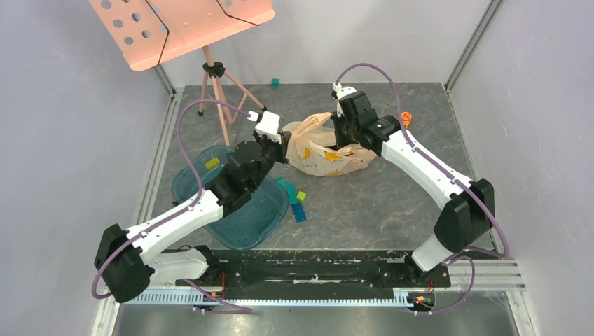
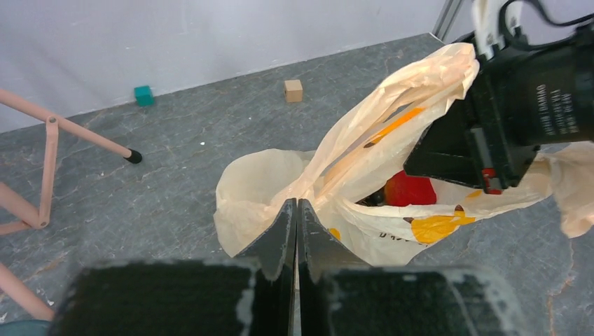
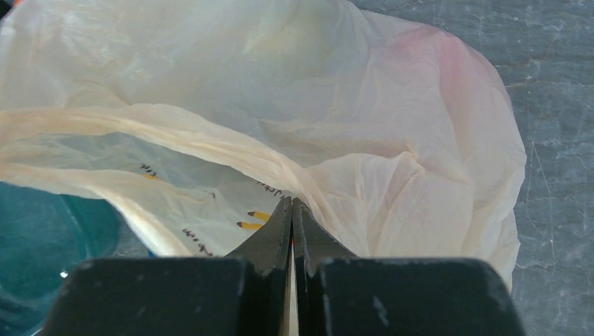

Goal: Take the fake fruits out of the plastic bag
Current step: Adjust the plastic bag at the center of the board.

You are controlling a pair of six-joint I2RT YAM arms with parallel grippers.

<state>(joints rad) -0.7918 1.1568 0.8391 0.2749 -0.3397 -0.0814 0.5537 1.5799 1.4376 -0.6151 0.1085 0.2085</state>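
Nearest, on the left: a teal tray (image 1: 183, 187) with a yellow block (image 1: 212, 162) inside. Just right of it, a little bunch of teal, green and blue blocks (image 1: 297, 199) on the grey table (image 1: 392, 203). Not part of the job, so nothing touching them.

Farther in, mid-table: the plastic bag (image 1: 319, 159), crumpled, lying between the two claws. Left claw (image 2: 296, 204): fingers squeezed together, clamped on the thin rim at the bag's left side. Right claw (image 3: 291, 203): fingers squeezed together too, clamped on a fold of the rim at the right side. Probably held like this for one reason: two pinches on two sides, pulling apart, to make the mouth gape. Too floppy to stay open alone.

Through that gap, from the left wrist view: one red apple (image 2: 410, 189), deep inside, low in the bag. Beside it a small dark bit (image 2: 378, 199), maybe the grapes, too hidden to say. No second apple showing. No fruit out on the table yet, so hardly begun. Both claws busy holding, none free to reach in. Next, most likely, letting go with one claw, or tipping the bag.

Far back: a small teal cube (image 2: 143, 95) and a tan cube (image 2: 293, 90). At the far right, a tiny orange toy (image 1: 405, 117). At the far left, a pink music stand (image 1: 182, 24).
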